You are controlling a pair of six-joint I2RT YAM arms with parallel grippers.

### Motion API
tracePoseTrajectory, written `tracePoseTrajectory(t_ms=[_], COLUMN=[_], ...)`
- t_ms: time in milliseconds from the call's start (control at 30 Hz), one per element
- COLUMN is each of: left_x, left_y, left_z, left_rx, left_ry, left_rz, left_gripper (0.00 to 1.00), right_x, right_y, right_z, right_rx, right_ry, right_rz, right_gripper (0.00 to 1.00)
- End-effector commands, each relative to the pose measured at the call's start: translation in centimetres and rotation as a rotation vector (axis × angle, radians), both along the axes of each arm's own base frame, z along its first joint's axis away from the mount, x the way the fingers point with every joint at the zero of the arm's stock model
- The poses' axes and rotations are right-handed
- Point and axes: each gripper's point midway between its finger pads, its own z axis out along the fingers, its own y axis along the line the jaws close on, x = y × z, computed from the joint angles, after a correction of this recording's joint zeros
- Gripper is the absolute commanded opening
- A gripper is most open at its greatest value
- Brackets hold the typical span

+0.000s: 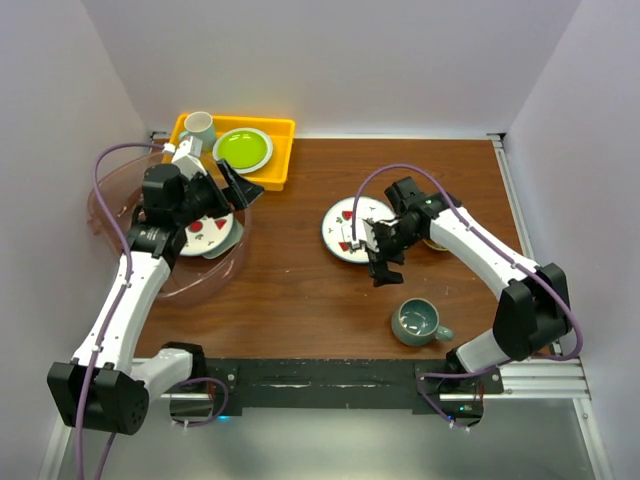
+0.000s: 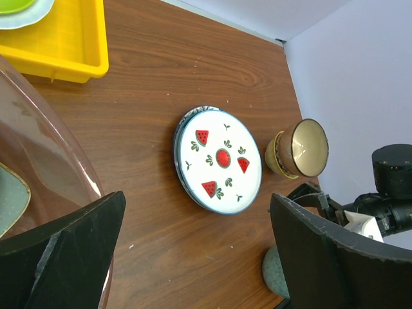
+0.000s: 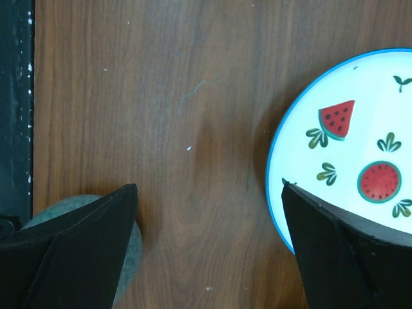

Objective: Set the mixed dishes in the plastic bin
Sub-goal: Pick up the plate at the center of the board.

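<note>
While both claws stand spread fully wide with nothing between their fingers, the left gripper (image 1: 228,192) hangs over the plastic bin (image 1: 112,215), a large, round, clear pinkish tub at the left of the overhead view. In its own wrist view its two black fingers (image 2: 64,257) fill the bottom corners, with the bin's curved wall (image 2: 45,161) at the left edge. Inside the bin lie a red-and-white plate (image 1: 205,232) and a pale green tray (image 2: 9,199), which shows only as a sliver. The right gripper (image 1: 380,252) is poised right of centre in the overhead view, at the lower right edge of a blue-rimmed plate (image 1: 345,225) lying flat on the brown wooden table (image 1: 300,290). In the right wrist view one finger (image 3: 347,257) overlaps the plate's rim at the lower right; whether it touches cannot be told. The plate is white and painted with red watermelon slices and small green leaves. A cream-tan bowl (image 2: 299,149) sits just beside that plate, mostly hidden under the right arm from above. A teal mug (image 1: 418,320) stands on the table at the lower right. At the upper left of the overhead view, a yellow tray (image 1: 280,150) holds a white mug (image 1: 199,128) and a lime-green plate (image 1: 243,149).
</note>
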Motion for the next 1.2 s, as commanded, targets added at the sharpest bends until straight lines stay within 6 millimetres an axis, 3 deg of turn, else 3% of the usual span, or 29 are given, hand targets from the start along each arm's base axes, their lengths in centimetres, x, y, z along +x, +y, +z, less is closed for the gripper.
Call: tracePoseTrajectory(t_ms=[0, 733, 1167], left_x=[0.5, 0.3, 0.4], left_y=[-0.4, -1.1, -1.2], left_z=[0.7, 0.3, -0.5], left_rx=[0.003, 0.01, 0.021], left_ry=[-0.045, -0.034, -0.015], left_rz=[-0.006, -0.021, -0.019], left_gripper=[1.0, 1.0, 1.0], right_x=[-0.1, -1.2, -0.2], right_y=[0.1, 1.4, 0.3], right_z=[0.0, -3.3, -6.1], right_rx=[-0.013, -0.13, -0.19], right_ry=[-0.066, -0.161, -0.237], right_rz=[0.039, 0.073, 0.0], right_gripper=[0.98, 0.98, 0.96])
